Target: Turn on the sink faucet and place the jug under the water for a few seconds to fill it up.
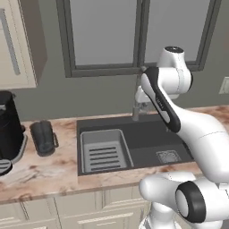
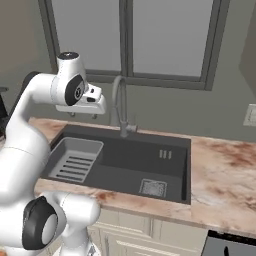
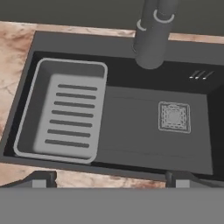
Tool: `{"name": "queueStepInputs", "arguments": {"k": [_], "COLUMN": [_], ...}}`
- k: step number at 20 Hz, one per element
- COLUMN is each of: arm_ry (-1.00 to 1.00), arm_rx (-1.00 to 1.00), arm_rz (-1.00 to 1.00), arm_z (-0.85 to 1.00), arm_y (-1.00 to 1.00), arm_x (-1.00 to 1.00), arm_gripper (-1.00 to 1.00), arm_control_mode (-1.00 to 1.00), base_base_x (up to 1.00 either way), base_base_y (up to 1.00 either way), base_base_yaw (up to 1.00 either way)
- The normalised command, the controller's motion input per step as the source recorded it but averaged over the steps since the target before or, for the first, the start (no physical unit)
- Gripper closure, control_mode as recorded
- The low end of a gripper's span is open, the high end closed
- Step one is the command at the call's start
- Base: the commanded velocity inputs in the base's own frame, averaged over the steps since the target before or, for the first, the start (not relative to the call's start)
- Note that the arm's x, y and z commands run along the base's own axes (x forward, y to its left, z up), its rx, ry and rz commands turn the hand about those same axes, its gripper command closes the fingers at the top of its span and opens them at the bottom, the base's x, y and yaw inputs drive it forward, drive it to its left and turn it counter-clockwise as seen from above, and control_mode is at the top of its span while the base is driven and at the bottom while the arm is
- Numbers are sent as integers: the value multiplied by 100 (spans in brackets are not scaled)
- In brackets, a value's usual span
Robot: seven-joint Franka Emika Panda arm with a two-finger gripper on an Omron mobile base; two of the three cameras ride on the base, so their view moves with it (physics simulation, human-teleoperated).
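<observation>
The sink faucet (image 2: 119, 102) arches over the back of the dark sink (image 2: 172, 165), and its spray head (image 3: 151, 41) points down; no water runs from it. My gripper (image 2: 83, 115) hovers above the sink's left half, just left of the faucet, looking down into the basin. It is open, with its fingertips (image 3: 42, 179) far apart and nothing between them. The dark jug (image 1: 43, 137) stands upright on the counter left of the sink (image 1: 147, 141), well away from the gripper. The faucet's base (image 1: 135, 109) shows beside my arm.
A light grey slatted rack (image 3: 65, 111) fills the sink's left part, and a square drain grate (image 3: 174, 117) lies in the right part. A black coffee machine (image 1: 9, 127) stands left of the jug. A window sits behind the faucet, with marble counter (image 2: 225, 175) on both sides.
</observation>
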Motion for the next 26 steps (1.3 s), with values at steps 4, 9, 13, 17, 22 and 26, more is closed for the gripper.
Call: {"name": "queueStepInputs", "arguments": {"k": [4,9,13,17,22,26], "arm_ry": [0,0,0,0,0,0], "arm_rx": [0,0,0,0,0,0], "arm_rz": [0,0,0,0,0,0], "arm_z": [0,0,0,0,0,0], "arm_y": [0,0,0,0,0,0], "arm_x": [0,0,0,0,0,0], "arm_gripper": [-100,-100,-100,-100,-100,-100], "arm_control_mode": [100,100,100,100,100,100], "base_base_x": [0,1,3,17,19,11], "base_base_y": [-52,-20,0,0,0,0], "base_base_yaw": [14,3,-5,-13,-15,-11]}}
